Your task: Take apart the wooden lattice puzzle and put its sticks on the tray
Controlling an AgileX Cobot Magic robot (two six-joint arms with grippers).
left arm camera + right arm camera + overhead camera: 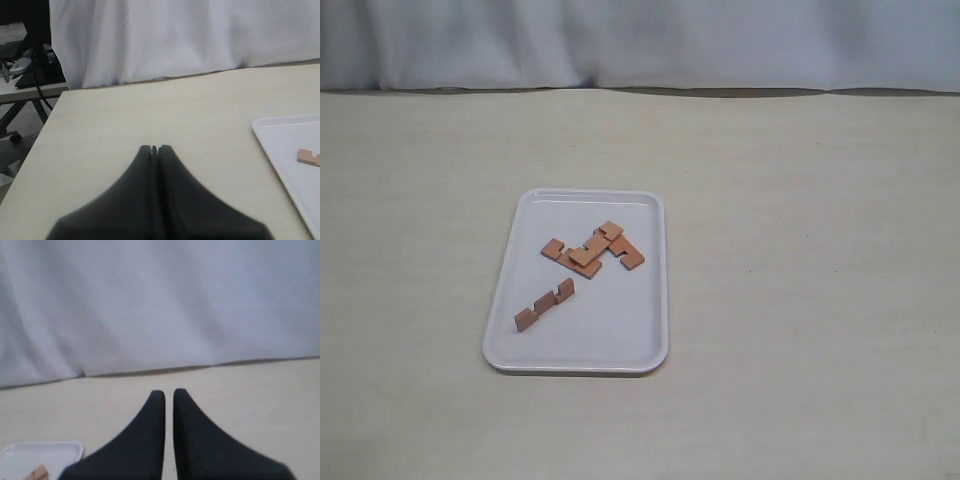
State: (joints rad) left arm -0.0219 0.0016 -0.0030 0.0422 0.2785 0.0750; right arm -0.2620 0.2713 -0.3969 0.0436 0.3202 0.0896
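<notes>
The white tray lies on the table left of centre. On its far half, three reddish-brown notched sticks lie flat in a loose overlapping heap, not locked into a hash-shaped lattice. A fourth stick rests alone on the near left part of the tray. Neither gripper shows in the exterior view. My left gripper is shut and empty over bare table, beside the tray with a stick end. My right gripper has only a thin slit between its fingers and holds nothing; a tray corner and a stick tip show.
The pale tabletop extends on all sides of the tray. A white curtain hangs along its far edge. In the left wrist view, the table's edge drops off to dark equipment and a stand beyond.
</notes>
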